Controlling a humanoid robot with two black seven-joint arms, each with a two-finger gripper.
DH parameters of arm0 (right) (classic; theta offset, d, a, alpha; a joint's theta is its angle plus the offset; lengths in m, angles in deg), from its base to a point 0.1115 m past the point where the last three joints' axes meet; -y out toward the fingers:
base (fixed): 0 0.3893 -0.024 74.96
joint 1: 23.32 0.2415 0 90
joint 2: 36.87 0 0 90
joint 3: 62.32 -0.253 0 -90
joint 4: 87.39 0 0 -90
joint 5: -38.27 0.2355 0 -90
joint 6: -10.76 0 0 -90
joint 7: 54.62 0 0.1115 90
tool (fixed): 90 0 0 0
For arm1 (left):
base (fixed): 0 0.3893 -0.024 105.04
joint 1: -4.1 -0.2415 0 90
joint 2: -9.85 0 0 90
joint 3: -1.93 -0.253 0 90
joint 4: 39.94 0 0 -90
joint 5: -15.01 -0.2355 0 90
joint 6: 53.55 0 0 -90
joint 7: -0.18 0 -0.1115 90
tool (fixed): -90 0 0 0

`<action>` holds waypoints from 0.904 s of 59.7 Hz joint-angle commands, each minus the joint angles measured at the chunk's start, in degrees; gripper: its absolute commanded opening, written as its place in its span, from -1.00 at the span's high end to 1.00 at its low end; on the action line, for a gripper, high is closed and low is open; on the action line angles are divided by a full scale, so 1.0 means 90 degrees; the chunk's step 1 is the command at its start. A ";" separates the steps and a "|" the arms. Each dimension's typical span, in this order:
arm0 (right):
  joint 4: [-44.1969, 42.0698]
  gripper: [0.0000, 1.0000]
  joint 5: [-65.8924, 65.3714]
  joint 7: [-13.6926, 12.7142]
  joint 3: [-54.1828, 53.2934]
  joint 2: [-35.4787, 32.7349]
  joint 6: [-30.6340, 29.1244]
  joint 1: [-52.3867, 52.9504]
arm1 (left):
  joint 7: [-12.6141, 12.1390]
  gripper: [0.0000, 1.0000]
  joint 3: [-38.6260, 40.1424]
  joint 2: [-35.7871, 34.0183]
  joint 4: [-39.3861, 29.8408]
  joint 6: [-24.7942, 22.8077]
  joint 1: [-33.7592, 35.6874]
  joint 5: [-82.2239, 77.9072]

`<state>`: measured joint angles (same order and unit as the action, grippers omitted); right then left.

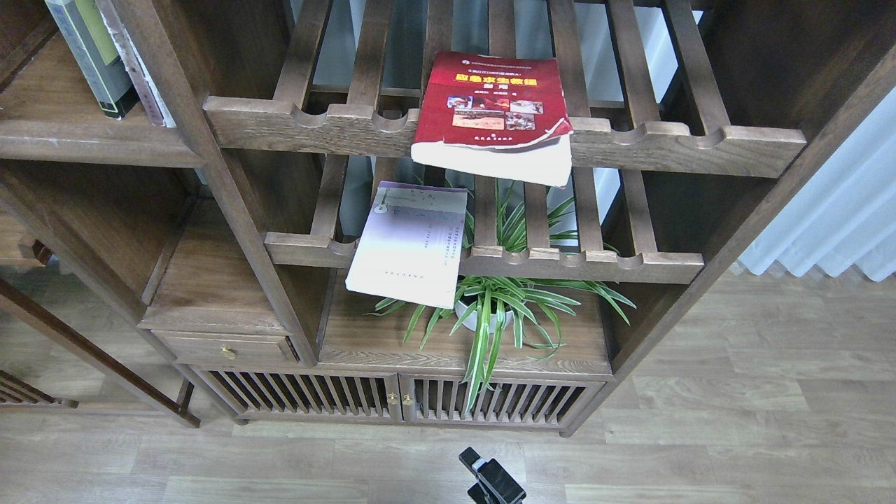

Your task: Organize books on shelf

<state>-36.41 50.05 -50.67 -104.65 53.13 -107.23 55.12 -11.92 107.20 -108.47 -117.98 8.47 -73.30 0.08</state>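
Shelf point(84, 136) of dark wood above plank floor point(735, 434).

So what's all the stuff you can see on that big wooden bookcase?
Red book: one, red with yellow title, flat on upper slatted rack, overhanging its front.
Lavender book: one, pale, on lower slatted rack, overhanging.
Grey book: one, grey with green panel, upright on solid shelf, top left.
Thin pale book: one, leaning beside the grey book.
Plant: one, green striped leaves, white pot, under the racks.
Gripper part: one, black, bottom centre; which arm's is unclear.
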 commanded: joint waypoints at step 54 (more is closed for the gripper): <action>0.0312 -0.99 0.0253 0.0420 -0.0179 0.0000 0.0000 0.1762 | 0.0085 -0.99 -0.0769 0.0998 0.1825 -0.0002 -0.2543 0.0722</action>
<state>-34.08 50.88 -48.67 -106.13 53.12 -107.24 68.86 -11.12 100.32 -99.50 -104.55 8.43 -95.73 5.88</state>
